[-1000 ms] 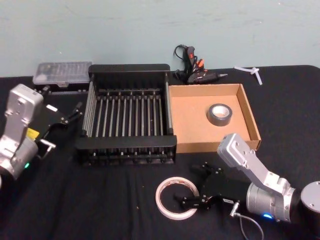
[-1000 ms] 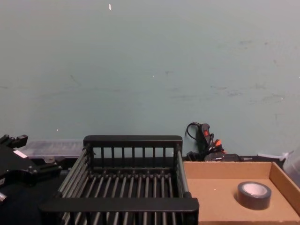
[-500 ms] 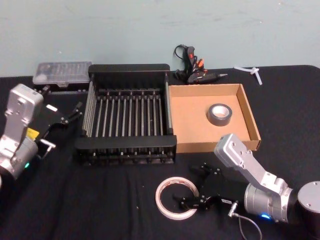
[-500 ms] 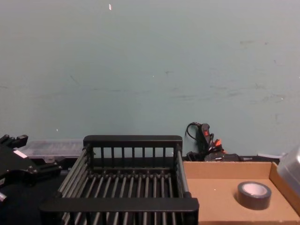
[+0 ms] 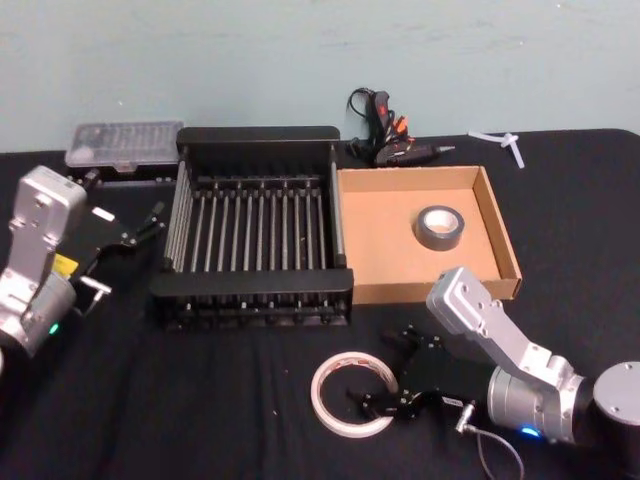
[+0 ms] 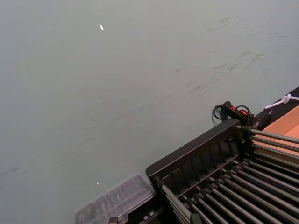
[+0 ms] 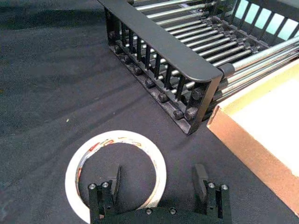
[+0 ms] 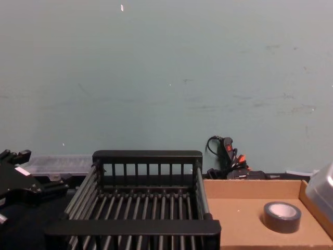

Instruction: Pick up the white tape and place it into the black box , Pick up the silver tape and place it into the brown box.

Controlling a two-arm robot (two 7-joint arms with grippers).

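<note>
Your right gripper (image 7: 158, 183) sat low over the near edge of the white tape (image 7: 115, 168), its jaws spread wide and holding nothing. The silver tape (image 5: 439, 228) lay inside the brown box (image 5: 375, 270), beside the black box (image 5: 255, 296). Your left gripper (image 5: 125, 238) waited open at the crate's left.

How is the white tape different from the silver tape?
The white tape is a wide, thin ring; the silver tape is a smaller, thicker roll. The white tape lies on the black table at the right end effector; the silver tape sits inside the brown box. Both lie flat.
</note>
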